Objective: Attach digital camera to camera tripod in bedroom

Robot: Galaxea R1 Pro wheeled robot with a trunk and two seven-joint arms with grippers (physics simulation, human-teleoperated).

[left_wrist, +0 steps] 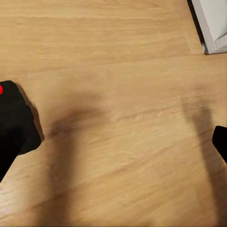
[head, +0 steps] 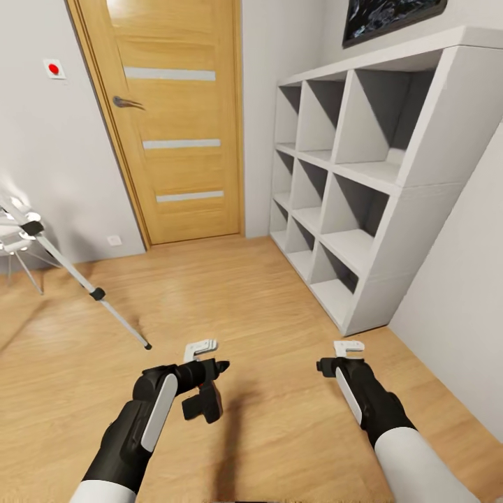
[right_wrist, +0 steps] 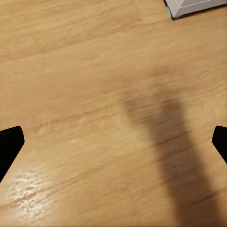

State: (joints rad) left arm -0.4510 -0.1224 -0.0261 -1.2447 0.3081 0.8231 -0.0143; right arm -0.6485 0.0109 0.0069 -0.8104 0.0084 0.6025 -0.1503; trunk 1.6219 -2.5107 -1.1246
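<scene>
Left end effector [head: 202,381] hangs low over the wood floor [head: 265,300], open and empty beside the digital camera [head: 202,404], whose red dot shows at the left wrist view's edge [left_wrist: 14,123]. Right end effector [head: 346,356] is spread wide, holding nothing. The camera tripod [head: 66,265] leans left of the wooden door [head: 178,119]; white cube shelves [head: 363,188] stand right of that door.

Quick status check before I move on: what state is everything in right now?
digital camera: on the floor by the open left gripper
right gripper: open, empty
camera tripod: standing at left, no camera mounted on what shows
wooden door: closed
cube shelves: visible compartments empty
</scene>
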